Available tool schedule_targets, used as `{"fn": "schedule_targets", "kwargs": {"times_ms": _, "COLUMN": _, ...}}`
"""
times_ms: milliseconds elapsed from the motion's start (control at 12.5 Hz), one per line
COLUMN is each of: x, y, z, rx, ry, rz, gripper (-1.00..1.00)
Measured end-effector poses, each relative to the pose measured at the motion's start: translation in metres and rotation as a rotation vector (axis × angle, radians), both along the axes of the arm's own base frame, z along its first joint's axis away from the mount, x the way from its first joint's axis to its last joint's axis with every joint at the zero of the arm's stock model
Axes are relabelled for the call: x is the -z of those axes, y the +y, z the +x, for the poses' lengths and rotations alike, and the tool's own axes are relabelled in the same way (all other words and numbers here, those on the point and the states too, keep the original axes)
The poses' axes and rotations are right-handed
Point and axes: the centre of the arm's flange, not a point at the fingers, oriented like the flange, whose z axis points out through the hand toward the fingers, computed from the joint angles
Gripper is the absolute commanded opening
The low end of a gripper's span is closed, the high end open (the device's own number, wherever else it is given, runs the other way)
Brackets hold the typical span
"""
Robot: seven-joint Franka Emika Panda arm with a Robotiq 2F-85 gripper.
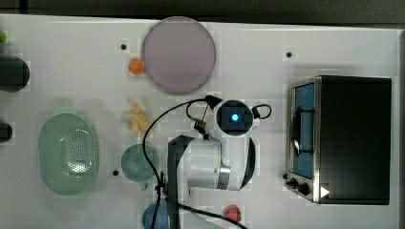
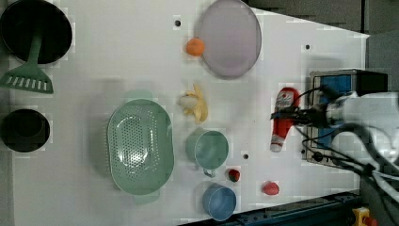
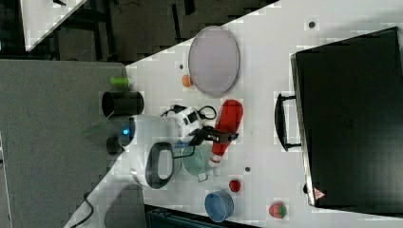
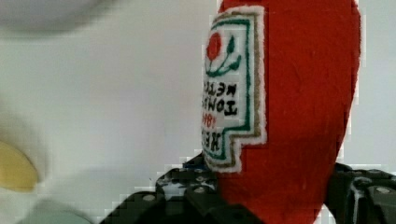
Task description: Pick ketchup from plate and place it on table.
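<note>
The jaws are clamped on the ketchup (image 4: pixel 299 116), one on each side of its red body below the label, as the wrist view shows. The ketchup is off the plate (image 2: pixel 230 40) and held between the plate and the toaster oven (image 2: pixel 346 82); it hangs over the surface (image 2: pixel 117 56). Judged by appearance, the bottle is light and looks soft-skinned, so it should yield slightly under pressure and resist slipping; the mid-body hold across the narrow width appears sound. The gripper (image 3: pixel 219 137) sits well clear of the containers. The plate beyond the bottle is bare. The green cup (image 2: pixel 209 149), the blue cup (image 2: pixel 220 201) and the green basket (image 2: pixel 139 147) all appear empty.
</note>
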Motion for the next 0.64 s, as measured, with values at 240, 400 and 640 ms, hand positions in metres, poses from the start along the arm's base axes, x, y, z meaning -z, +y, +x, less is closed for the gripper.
{"fn": "schedule_targets", "kwargs": {"times_ms": 240, "x": 0.041, "y": 0.001, "z": -0.021, "rx": -0.002, "ry": 0.071, "rz": 0.006, "gripper": 0.21}}
{"fn": "schedule_targets", "kwargs": {"times_ms": 400, "x": 0.061, "y": 0.002, "z": -0.020, "rx": 0.002, "ry": 0.072, "rz": 0.013, "gripper": 0.27}}
{"fn": "schedule_targets", "kwargs": {"times_ms": 640, "x": 0.073, "y": 0.005, "z": -0.015, "rx": 0.005, "ry": 0.020, "rz": 0.016, "gripper": 0.90}}
